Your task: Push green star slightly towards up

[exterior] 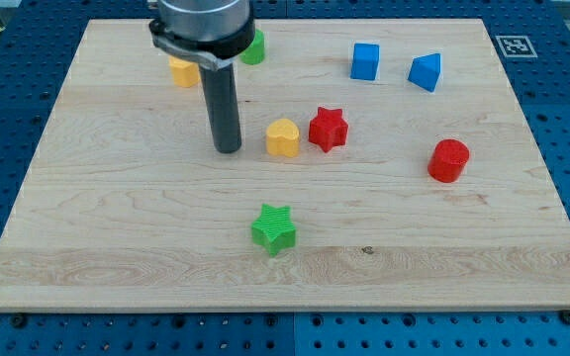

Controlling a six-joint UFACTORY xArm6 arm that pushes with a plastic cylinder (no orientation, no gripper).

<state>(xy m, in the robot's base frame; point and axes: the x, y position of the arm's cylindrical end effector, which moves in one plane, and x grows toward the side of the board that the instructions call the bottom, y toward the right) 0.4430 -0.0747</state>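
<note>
The green star (274,228) lies on the wooden board (117,247), below the board's middle. My tip (228,149) stands on the board above and to the left of the star, well apart from it. The tip is just left of a yellow heart-shaped block (283,137), with a small gap between them. The dark rod rises from the tip to the arm's head at the view's top.
A red star (329,129) sits right of the yellow heart. A red cylinder (449,160) is at the right. A blue cube (365,61) and a blue triangular block (426,71) are upper right. A yellow block (183,72) and a green block (254,47) are partly hidden behind the arm.
</note>
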